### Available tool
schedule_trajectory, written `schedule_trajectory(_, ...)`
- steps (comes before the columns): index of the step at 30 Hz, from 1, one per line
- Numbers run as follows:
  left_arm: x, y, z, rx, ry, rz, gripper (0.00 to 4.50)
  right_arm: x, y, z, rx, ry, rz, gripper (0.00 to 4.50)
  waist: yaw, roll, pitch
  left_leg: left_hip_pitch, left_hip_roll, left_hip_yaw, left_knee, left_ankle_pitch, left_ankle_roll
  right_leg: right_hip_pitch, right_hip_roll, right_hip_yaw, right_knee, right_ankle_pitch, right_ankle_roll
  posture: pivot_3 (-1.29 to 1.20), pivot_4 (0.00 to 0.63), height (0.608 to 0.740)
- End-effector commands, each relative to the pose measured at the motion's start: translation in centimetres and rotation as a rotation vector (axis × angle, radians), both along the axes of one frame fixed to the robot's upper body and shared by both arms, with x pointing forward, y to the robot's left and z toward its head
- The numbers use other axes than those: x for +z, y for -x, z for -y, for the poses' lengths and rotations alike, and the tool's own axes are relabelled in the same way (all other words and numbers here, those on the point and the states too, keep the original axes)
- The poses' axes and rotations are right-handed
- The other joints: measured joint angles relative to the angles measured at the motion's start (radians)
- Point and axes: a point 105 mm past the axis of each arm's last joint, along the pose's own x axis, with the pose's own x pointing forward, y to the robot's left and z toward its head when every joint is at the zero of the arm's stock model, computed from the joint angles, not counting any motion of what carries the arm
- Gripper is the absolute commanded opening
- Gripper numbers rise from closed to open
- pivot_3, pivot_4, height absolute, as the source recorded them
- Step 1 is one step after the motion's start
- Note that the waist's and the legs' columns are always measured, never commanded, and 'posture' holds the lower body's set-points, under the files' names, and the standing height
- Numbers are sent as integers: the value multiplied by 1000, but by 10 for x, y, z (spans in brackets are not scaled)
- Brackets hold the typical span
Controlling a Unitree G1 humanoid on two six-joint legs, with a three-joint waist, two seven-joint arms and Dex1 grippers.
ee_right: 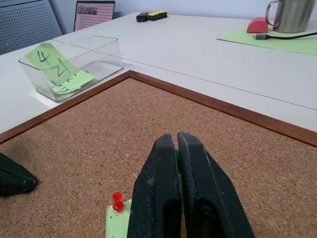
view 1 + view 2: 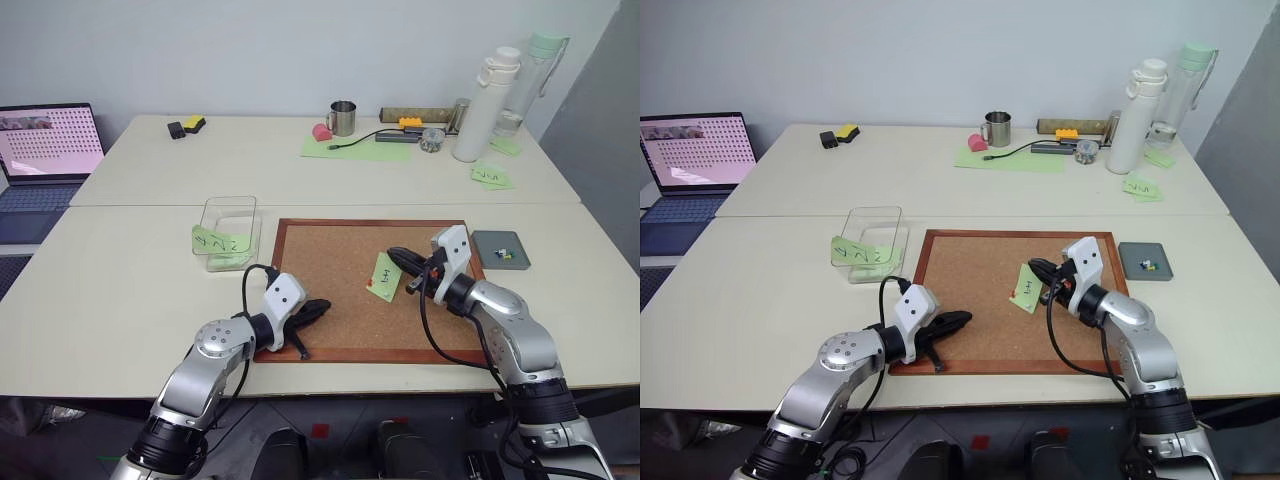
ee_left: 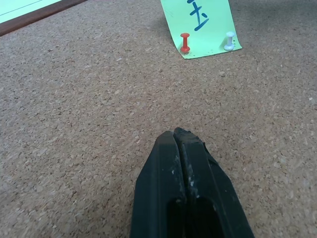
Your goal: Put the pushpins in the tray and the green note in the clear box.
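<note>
While both arms reach in low over the corkboard (image 2: 330, 255), the left gripper (image 2: 318, 308) lies pinched shut near its front edge, and the right gripper (image 2: 398, 260) is hovering shut beside the green note (image 2: 384, 275); plenty of bare cork between them; the tray (image 2: 499, 249) sits just off the board's right side with tiny bits in it. Left wrist view: a red pushpin (image 3: 184, 42) and a white one (image 3: 229, 40) pin the note's edge. Right wrist view: the clear box (image 1: 74, 62) holds green slips.

I read "4" over scrawled strokes on the sticky note (image 1: 54, 63) stuck to the clear box (image 1: 94, 54); other handwriting stays illegible.
</note>
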Motion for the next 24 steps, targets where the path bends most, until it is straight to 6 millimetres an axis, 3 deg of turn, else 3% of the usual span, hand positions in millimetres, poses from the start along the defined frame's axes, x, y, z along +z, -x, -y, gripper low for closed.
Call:
schedule_trajectory(1, -34, 10, -13, 40, -83, -136, 0, 25, 5, 4, -6, -88, 36, 61, 0, 0, 0, 0, 0, 0, 0, 0, 0, 0, 0, 0, 0, 0, 0, 0, 150, 740)
schedule_trajectory(9, -34, 9, -13, 37, -87, -140, 0, 34, 6, 11, -41, -278, -88, 61, 0, 0, 0, 0, 1, -1, 0, 0, 0, 0, 0, 0, 0, 0, 0, 0, 150, 740)
schedule_trajectory(15, -34, 10, -13, 34, -90, -143, 0, 38, 2, 20, -92, -289, -83, 61, 0, 0, 0, 0, 1, 0, 0, 0, 0, 0, 0, 0, 0, 0, 0, 0, 150, 740)
schedule_trajectory(18, -33, 10, -13, 34, -92, -140, 0, 38, -4, 45, -216, -218, -48, 61, 0, 0, 0, 0, 1, 0, 0, 0, 0, 0, 0, 0, 0, 0, 0, 0, 150, 740)
schedule_trajectory(24, -31, 11, -13, 27, -87, -135, 0, 35, -15, 128, -548, 45, 23, 61, 0, 0, 0, -1, 0, 0, -1, 0, 0, 0, -1, 0, -2, -1, 0, 0, 150, 740)
